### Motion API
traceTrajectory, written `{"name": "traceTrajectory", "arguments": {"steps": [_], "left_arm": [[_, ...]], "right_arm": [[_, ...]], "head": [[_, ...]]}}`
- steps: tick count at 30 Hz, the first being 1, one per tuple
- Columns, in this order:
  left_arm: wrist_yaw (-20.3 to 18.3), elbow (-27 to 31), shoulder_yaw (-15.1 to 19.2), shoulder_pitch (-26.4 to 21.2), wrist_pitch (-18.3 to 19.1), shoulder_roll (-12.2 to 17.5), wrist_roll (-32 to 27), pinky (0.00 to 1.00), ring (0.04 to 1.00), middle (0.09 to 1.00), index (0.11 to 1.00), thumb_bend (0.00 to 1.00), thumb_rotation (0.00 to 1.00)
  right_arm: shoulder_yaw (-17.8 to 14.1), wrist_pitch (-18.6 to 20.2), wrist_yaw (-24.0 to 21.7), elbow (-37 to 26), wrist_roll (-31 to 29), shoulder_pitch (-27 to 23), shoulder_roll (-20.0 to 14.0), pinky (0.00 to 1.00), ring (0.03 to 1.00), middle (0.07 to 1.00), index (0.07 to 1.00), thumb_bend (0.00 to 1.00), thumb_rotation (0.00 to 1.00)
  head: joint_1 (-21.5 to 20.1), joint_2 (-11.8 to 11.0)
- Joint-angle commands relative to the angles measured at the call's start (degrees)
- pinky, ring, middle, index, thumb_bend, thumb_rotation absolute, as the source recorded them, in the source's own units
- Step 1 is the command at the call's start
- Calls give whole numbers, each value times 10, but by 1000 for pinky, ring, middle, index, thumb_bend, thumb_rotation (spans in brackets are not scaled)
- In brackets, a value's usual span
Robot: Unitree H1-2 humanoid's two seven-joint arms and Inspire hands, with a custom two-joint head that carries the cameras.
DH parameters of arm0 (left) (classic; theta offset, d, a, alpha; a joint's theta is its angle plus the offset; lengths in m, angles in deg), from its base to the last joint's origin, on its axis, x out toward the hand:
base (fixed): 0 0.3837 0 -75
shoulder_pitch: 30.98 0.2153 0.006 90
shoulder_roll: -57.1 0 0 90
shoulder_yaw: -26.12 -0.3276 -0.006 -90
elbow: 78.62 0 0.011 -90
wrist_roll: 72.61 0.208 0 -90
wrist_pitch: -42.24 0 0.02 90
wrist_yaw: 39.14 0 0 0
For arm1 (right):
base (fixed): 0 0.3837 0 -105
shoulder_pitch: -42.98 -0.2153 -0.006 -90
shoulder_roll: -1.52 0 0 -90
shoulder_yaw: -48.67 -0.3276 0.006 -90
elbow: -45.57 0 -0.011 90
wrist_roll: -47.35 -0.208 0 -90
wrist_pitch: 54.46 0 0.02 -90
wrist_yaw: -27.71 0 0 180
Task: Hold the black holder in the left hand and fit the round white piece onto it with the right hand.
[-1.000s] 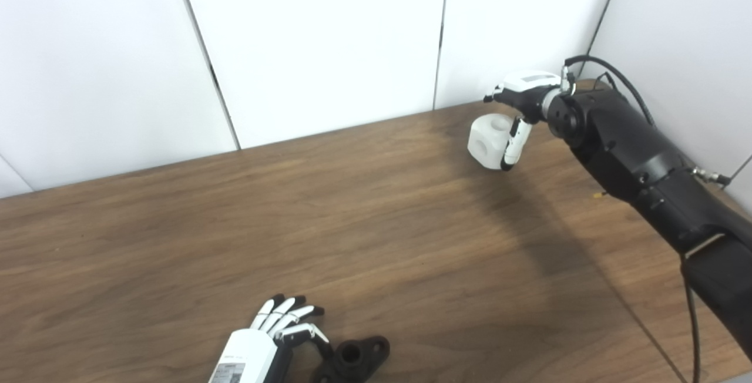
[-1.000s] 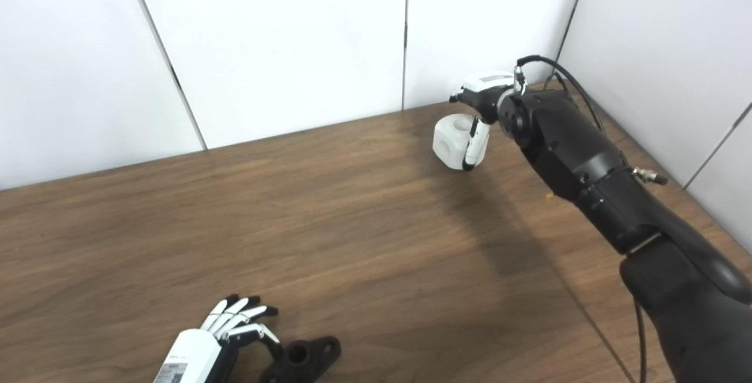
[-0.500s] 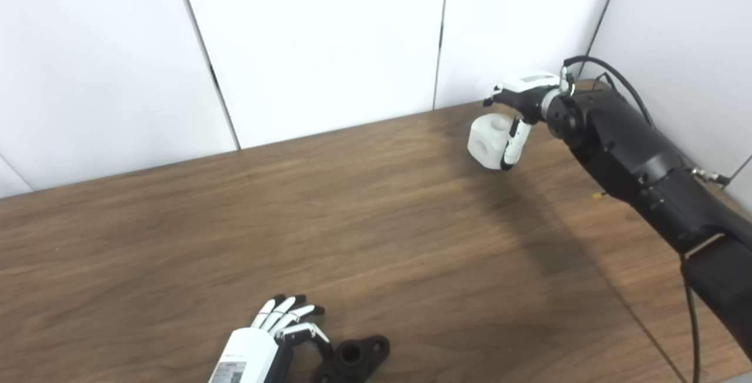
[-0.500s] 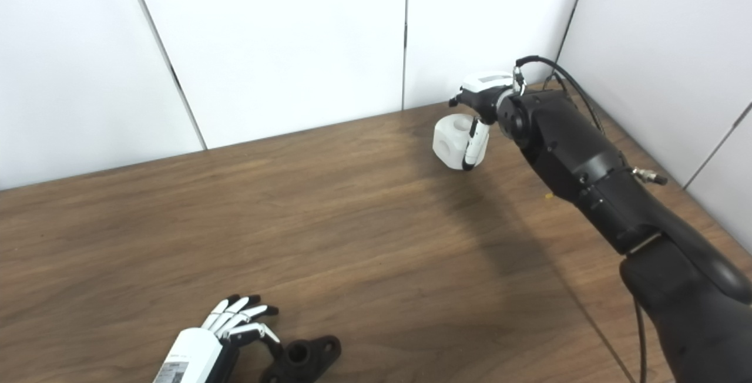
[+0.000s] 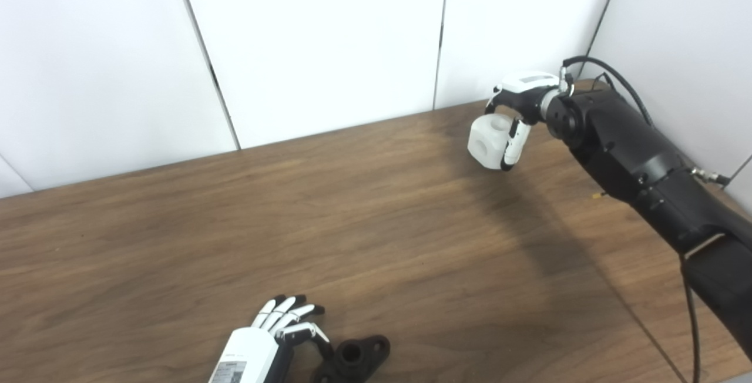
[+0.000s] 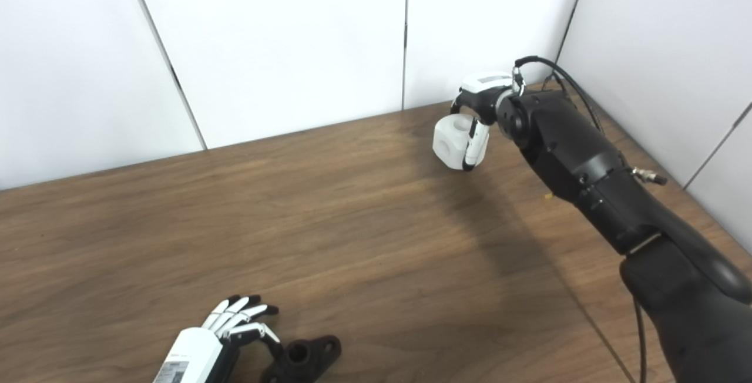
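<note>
The black holder (image 5: 354, 358) lies flat on the table at the bottom edge, a flange with a raised round hub. My left hand (image 5: 276, 333) rests just left of it, fingers spread and open, thumb close to the holder's left end. The white piece (image 5: 489, 141) is a rounded white block with round holes, at the far right near the back wall. My right hand (image 5: 520, 107) is over it with fingers curled down around its right side and top; it also shows in the right eye view (image 6: 479, 107).
The brown wooden table (image 5: 352, 224) is backed by white wall panels, with a side wall at the right. My black right arm (image 5: 640, 165) crosses the table's right side, with a cable along it.
My right hand's fingers have curled a little more around the white piece. The left hand and the black holder have not moved.
</note>
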Motion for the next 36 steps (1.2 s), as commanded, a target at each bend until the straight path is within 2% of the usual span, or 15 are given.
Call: {"name": "traceTrajectory", "arguments": {"steps": [1,14,19,26,27,28,29,36], "left_arm": [[-55,-36,8,23,64,20,53,936,892,803,488,519,49],[-62,-30,9,23,67,21,54,940,897,807,489,519,49],[-62,-27,10,24,66,20,53,933,893,806,488,519,49],[-68,-25,10,24,70,18,59,935,896,808,489,519,50],[-67,-25,11,25,70,17,58,934,895,808,489,519,50],[-67,-25,11,25,69,17,58,931,895,807,489,519,50],[-68,-25,12,25,69,16,59,930,894,807,489,519,50],[-67,-27,13,24,66,13,62,917,888,802,489,519,50]], "right_arm": [[-4,-9,11,-10,6,-26,-15,1000,1000,1000,808,924,219],[0,-8,14,-9,6,-23,-12,1000,1000,1000,803,923,218],[1,-19,21,-4,3,-23,-12,1000,1000,996,756,896,220],[-6,-44,42,10,-9,-20,-11,1000,1000,945,610,812,184],[-7,-46,45,10,-10,-20,-11,1000,1000,941,552,671,165],[-8,-49,47,11,-11,-20,-11,1000,1000,932,515,583,153],[-10,-50,49,10,-13,-19,-11,1000,1000,930,503,554,148],[-19,-49,61,9,-23,-17,-10,972,1000,897,486,521,140]], "head": [[0,0],[0,1],[3,1],[5,0],[5,0],[5,0],[5,0],[6,0]]}}
